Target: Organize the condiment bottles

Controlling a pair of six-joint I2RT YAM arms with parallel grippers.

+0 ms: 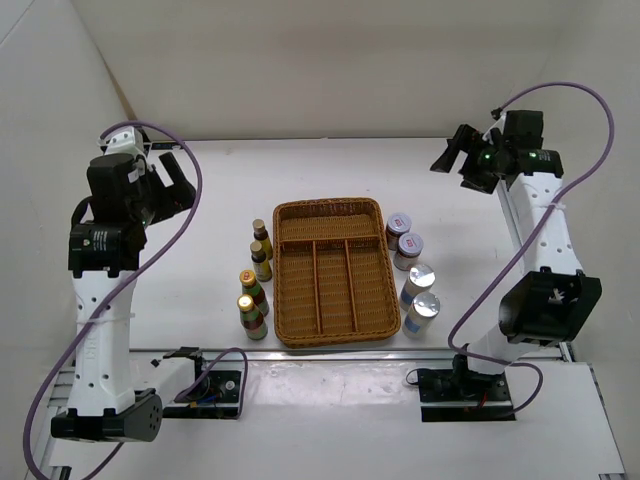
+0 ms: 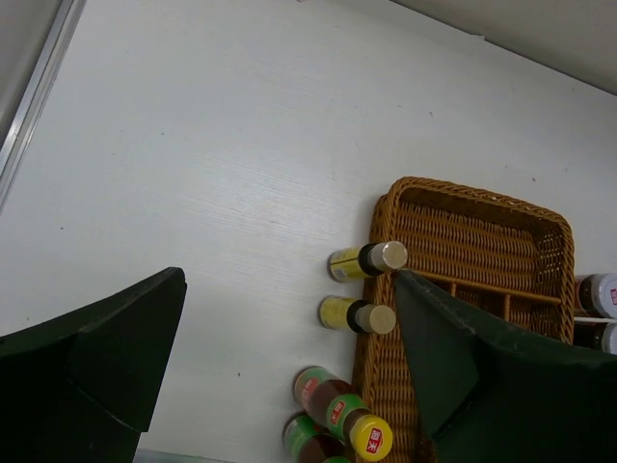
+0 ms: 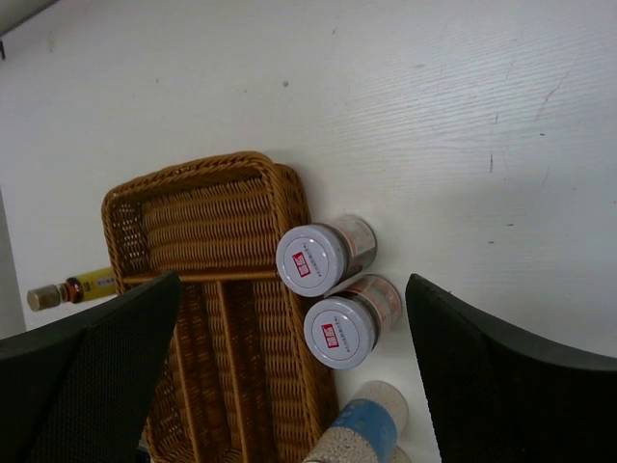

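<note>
The left arm (image 1: 100,320) and the right arm (image 1: 542,215) are both raised above the desk (image 1: 330,165), each well apart from the bottles. In the left wrist view the left jaws are spread wide with nothing between them. The right wrist view shows the right jaws released in the same way and holding nothing. A brown wicker tray (image 1: 330,204) lies in the middle of the desk, divided into one crosswise compartment at its far end and three long ones running toward the arms. Every bottle and jar stands upright on the desk outside the tray. Just beside its left rim runs a column of four. The farthest dark bottle (image 1: 262,235) and the second dark bottle (image 1: 262,262) have gold caps and yellow labels. The third dark bottle (image 1: 253,290) and the nearest dark bottle (image 1: 251,315) stand close together and have yellow caps with green and red labels. Along the right rim, the far purple-lidded jar (image 1: 399,228) and the near purple-lidded jar (image 1: 408,250) stand side by side near the far corner. In the right wrist view their lids look pale, each with a small red sticker. Nearer the arms stand the far silver-capped bottle (image 1: 418,283) and the near silver-capped bottle (image 1: 422,312).
</note>
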